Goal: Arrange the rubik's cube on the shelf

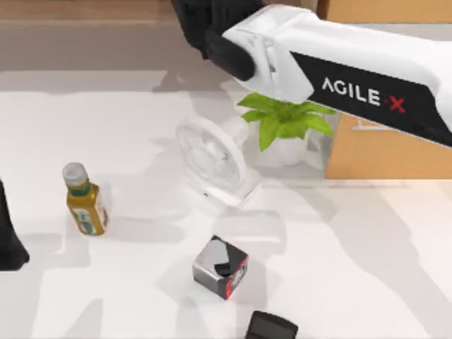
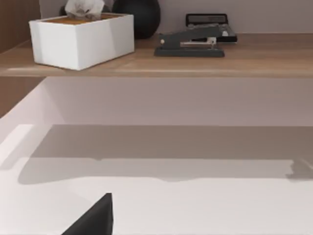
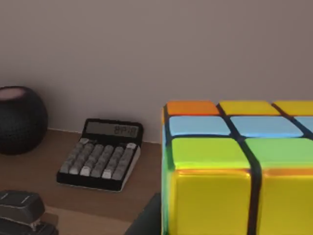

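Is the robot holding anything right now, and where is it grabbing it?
The right arm carries the rubik's cube above the shelf, close to its wrist camera. Where the jaws grip it cannot be told. The left arm is parked, holding nothing visible.

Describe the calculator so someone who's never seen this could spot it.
Find the long wooden shelf against the wall. The calculator sits between a round black speaker and the cube; it is the flat dark one with grey keys and a display strip.

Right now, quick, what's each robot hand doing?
Left gripper: parked at the table's left edge, cannot tell.
Right gripper: at the shelf, holding the cube.
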